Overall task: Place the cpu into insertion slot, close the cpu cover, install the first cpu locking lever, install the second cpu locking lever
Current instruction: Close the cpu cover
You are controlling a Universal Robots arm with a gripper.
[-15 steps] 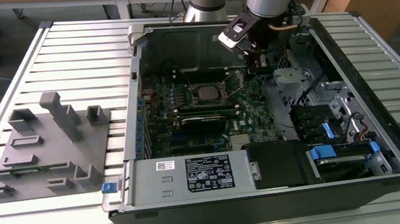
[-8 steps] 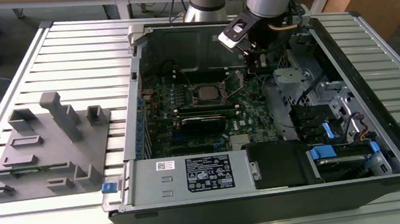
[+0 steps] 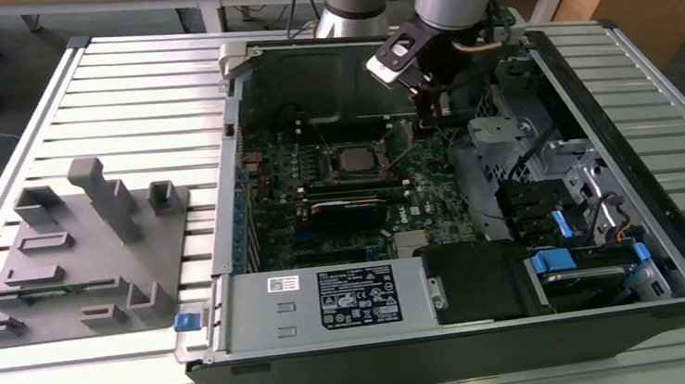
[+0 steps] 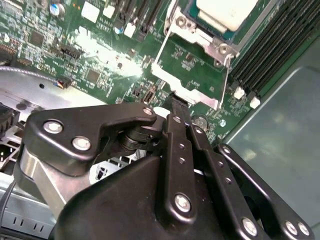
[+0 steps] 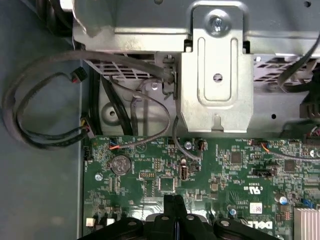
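Chip (image 4: 225, 12): cut off. Cover (image 4: 200, 97): tilted up. My gripper (image 4: 176, 106): pointing down, jaws together at cover's edge; hold unclear.

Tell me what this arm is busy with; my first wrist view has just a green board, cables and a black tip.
Observer: In the exterior view it reaches down into an open computer case lying on a slatted table.
Operator: Working on what?
Observer: The second wrist view has the cpu seated, its pale metal top uncovered.
Operator: And the black tip?
Observer: That is the end effector, fingers together, at the free edge of the swung-open cpu cover.
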